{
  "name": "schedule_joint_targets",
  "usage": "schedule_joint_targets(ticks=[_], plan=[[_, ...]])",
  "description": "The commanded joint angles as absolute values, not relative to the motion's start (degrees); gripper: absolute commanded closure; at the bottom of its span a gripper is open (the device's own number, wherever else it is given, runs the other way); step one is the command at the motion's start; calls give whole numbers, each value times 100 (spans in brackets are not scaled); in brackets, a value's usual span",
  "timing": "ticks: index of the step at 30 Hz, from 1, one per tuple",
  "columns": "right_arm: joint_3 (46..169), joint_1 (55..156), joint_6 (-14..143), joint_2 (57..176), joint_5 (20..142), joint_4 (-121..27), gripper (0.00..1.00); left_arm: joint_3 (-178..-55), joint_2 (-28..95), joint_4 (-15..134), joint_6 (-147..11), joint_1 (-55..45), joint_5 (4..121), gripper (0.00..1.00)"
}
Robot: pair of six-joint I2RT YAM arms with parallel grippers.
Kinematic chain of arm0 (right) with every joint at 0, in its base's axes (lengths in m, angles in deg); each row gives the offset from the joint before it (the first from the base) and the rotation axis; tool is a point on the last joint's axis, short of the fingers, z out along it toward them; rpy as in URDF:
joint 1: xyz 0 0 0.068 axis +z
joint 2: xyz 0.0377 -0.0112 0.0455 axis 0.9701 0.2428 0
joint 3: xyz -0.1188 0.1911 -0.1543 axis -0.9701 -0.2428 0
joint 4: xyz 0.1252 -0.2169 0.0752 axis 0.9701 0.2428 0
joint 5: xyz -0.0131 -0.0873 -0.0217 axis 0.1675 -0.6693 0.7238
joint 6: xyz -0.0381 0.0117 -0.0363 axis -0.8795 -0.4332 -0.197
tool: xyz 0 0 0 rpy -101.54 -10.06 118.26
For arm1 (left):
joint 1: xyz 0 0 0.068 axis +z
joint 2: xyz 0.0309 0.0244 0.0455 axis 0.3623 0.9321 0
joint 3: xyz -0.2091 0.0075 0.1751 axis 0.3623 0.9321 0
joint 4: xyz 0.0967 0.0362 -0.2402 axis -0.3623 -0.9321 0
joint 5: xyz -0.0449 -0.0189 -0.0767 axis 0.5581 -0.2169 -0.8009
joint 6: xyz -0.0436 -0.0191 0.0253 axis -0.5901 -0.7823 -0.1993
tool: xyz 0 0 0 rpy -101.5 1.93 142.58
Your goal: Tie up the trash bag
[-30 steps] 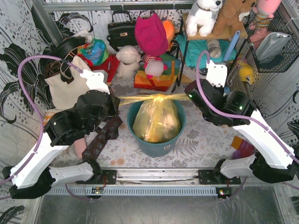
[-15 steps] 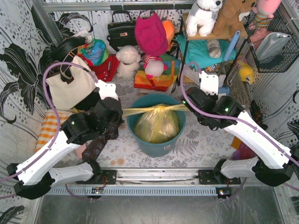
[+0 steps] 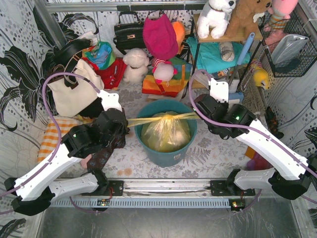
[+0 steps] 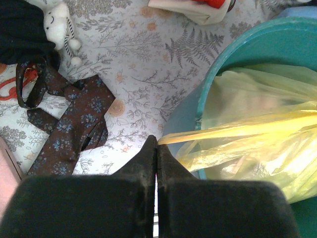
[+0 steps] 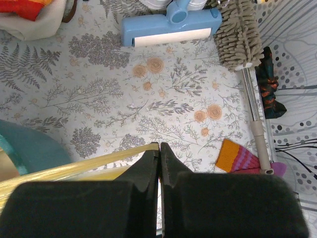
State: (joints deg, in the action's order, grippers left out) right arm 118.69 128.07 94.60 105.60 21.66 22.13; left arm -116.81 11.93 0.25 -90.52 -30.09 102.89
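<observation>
left hand (image 4: pixel 156 142), right hand (image 5: pixel 159 148), pinching trash bag (image 3: pixel 166 133)

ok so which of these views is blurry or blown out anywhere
Left wrist: the left tool is a dark, soft-focus mass up close, the bag a little soft and bright, the cloth sharp. Right wrist: the right tool equally dark and soft, the cloth behind it crisp. Top external: evenly lit and sharp, no strong glare on the bag.
</observation>
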Motion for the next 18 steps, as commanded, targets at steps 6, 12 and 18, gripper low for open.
schedule_joint_targets(ticks=[6, 12, 18], plan=[[12842, 12508, 8995, 10639, 1290, 3093, 100, -12475, 1174, -549, -8627, -2828, 11190, 100], [13227, 12507, 8560, 10700, 1139, 2847, 100, -12877, 1200, -406, -8432, -2824, 11212, 100], [12134, 12457, 9078, 10413, 1386, 2827, 100, -11991, 1168, -360, -8709, -2824, 11283, 100]])
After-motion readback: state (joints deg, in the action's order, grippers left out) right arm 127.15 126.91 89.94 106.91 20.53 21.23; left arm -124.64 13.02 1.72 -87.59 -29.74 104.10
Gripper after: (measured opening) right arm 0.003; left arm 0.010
